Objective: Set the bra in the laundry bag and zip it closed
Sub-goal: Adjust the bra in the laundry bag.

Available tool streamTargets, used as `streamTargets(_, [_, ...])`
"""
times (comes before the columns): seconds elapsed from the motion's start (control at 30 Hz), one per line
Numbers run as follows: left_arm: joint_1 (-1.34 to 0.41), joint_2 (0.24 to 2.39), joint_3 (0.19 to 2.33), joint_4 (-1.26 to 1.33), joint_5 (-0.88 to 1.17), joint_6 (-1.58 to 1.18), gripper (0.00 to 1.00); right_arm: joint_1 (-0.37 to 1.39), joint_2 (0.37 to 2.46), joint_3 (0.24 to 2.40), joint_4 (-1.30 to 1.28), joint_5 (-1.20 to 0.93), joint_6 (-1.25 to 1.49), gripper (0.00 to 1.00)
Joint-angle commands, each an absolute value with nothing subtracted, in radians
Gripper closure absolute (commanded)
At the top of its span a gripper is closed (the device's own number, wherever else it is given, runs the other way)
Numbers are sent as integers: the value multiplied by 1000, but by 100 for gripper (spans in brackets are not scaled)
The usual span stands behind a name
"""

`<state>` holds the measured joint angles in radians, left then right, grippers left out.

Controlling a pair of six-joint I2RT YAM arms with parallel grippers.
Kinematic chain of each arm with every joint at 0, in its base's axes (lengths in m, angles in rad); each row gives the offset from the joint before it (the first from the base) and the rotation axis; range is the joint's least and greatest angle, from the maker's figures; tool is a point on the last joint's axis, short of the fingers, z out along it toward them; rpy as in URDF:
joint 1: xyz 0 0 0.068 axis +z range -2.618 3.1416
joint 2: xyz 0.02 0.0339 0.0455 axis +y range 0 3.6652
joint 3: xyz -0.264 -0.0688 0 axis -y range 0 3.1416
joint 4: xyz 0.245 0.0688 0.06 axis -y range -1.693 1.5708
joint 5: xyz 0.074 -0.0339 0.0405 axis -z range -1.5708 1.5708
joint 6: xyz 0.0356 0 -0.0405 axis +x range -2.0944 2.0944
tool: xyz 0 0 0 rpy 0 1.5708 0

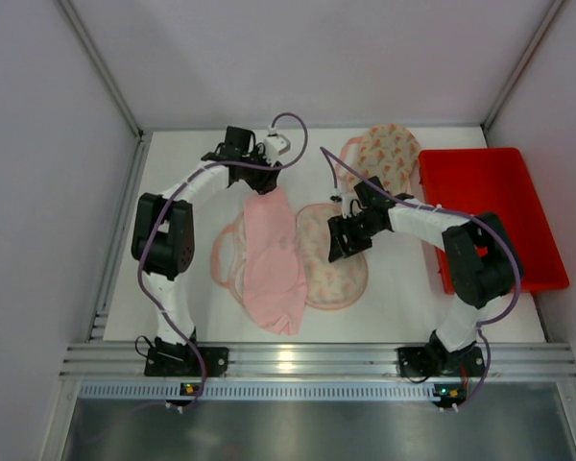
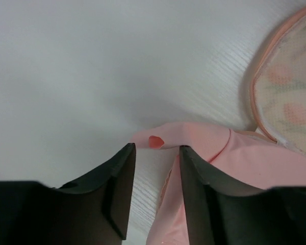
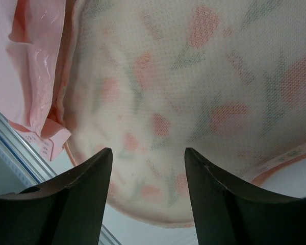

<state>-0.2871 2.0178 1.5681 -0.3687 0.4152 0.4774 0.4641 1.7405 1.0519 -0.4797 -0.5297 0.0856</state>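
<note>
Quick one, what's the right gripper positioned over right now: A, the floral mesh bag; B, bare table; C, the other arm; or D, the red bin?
A: in the right wrist view the right gripper, its jaws apart, has the floral mesh bag filling the space beyond its fingertips.

The right gripper (image 3: 148,153) hangs with its two dark fingers spread, nothing between them, over the mesh laundry bag (image 3: 194,92), which is printed with pink flowers and trimmed in pink. The pink bra (image 3: 33,66) lies against the bag's left side, its label (image 3: 47,148) near the table's (image 3: 298,178) metal rail (image 3: 10,138).
</note>
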Motion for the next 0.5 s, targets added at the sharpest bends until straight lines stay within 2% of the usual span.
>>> streamTargets(0.0, [-267, 1895, 1534, -354, 463, 483, 52, 465, 1730, 1062, -460, -512, 75, 41])
streamTargets(0.03, [-259, 1800, 1482, -354, 489, 480, 38, 465, 1730, 1058, -459, -511, 74, 41])
streamTargets(0.17, [-250, 1521, 1323, -400, 560, 559, 30, 466, 1732, 1049, -445, -526, 60, 41])
streamTargets(0.27, [-265, 1310, 1207, -538, 603, 684, 28, 466, 1735, 1057, -446, -528, 34, 42])
streamTargets(0.3, [-299, 1266, 1180, -651, 594, 724, 28, 465, 1735, 1065, -449, -528, 32, 43])
streamTargets(0.37, [-375, 1163, 1084, -718, 531, 793, 29, 465, 1740, 1071, -457, -543, 28, 43])
streamTargets(0.47, [-617, 1079, 965, -758, 443, 790, 30, 466, 1752, 1084, -472, -546, 25, 45])
